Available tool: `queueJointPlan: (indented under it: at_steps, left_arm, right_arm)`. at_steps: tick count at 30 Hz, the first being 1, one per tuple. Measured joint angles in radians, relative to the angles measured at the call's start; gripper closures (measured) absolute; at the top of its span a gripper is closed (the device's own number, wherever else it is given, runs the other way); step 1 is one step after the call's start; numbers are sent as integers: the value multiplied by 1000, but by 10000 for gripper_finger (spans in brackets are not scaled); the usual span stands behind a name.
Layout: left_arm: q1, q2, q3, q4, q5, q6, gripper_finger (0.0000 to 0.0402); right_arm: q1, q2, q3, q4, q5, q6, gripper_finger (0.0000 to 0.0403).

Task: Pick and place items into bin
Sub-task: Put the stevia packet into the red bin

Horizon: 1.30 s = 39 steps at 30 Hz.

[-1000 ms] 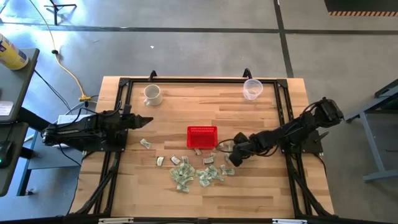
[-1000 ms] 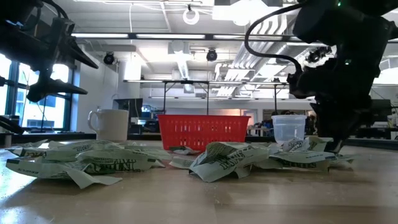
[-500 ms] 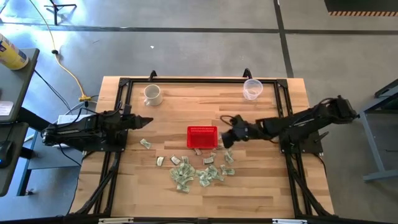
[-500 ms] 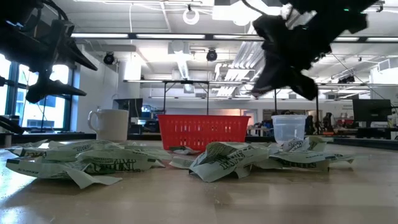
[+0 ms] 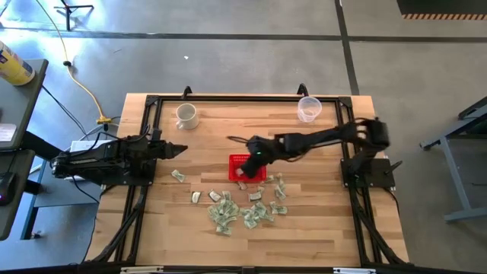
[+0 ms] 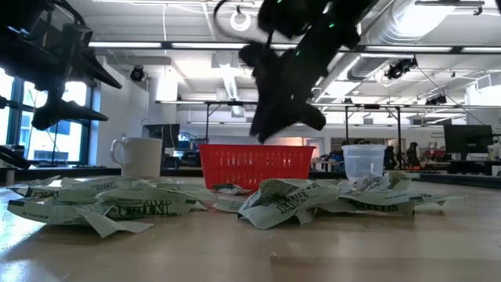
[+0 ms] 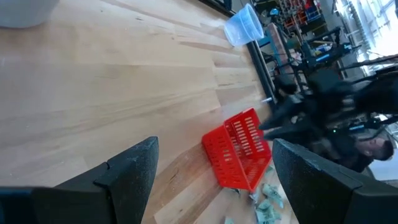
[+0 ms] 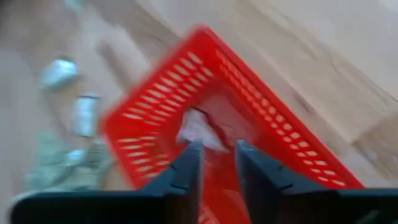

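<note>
Several pale green-and-white items (image 5: pixel 243 209) lie loose on the wood, near the table's front; in the low view they form a pile (image 6: pixel 274 200). The red bin (image 5: pixel 249 169) stands just beyond them. My right gripper (image 5: pixel 248 161) hangs over the bin, slanting down, its fingers (image 8: pixel 186 171) a narrow gap apart with nothing between them. One pale item (image 8: pixel 198 129) shows inside the bin (image 8: pixel 217 106), just past the fingertips. My left gripper (image 5: pixel 179 150) waits open at the table's left side, clear of everything.
A white mug (image 5: pixel 186 116) stands at the far left and a clear plastic cup (image 5: pixel 308 109) at the far right. Black frame rails (image 5: pixel 148 137) run along the table's sides. Bare wood lies between the bin and the far edge.
My right gripper has risen from the right side of the pile of items and swung toward the table's left and far side, ending above the red bin. The pile on the table has kept its shape.
</note>
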Motion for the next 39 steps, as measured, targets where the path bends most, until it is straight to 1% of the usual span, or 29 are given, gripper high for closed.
queueJointPlan:
  at_steps: [2,4,5,7,10,12,14,16,17,18,20,23,25,27,30,34,37,39]
  left_arm:
    - [0,0,0,0,0,0,53]
    - [0,0,0,0,0,0,53]
    - [0,0,0,0,0,0,53]
    - [0,0,0,1,1,0,53]
    - [0,0,0,23,-20,-4,53]
    - [0,0,0,30,-60,2,53]
    - [0,0,0,40,-120,-6,53]
    - [0,0,0,59,-181,-27,53]
    - [1,0,0,82,-190,-37,53]
    - [0,1,0,111,-193,-35,53]
    - [0,16,0,184,-178,41,53]
    - [0,74,0,232,-93,212,53]
    - [0,130,0,228,-42,280,53]
    - [0,187,3,223,11,310,53]
    - [0,286,37,184,75,310,53]
    - [0,437,128,125,122,341,53]
    - [0,585,224,48,200,463,53]
    - [-1,695,302,-47,245,574,53]
  right_arm:
    - [9,39,54,-58,4,19,274]
    - [26,55,98,-74,6,14,237]
    - [39,56,115,-72,26,0,219]
    - [68,55,152,-87,127,-25,190]
    - [116,47,218,-198,320,-100,164]
    - [151,42,271,-312,451,-161,158]
    - [186,41,320,-458,580,-185,156]
    - [214,40,366,-602,666,-155,156]
    - [223,40,388,-676,680,-122,156]
    - [229,40,412,-753,679,-81,155]
    - [228,39,441,-889,682,9,155]
    - [225,37,435,-1064,694,143,155]
    - [228,38,406,-1131,682,192,155]
    - [244,36,362,-1158,664,225,155]
    - [279,4,242,-1099,635,276,155]
    - [325,-62,2,-909,484,422,155]
    - [381,-117,-143,-716,393,523,155]
    - [414,-145,-196,-629,357,562,155]
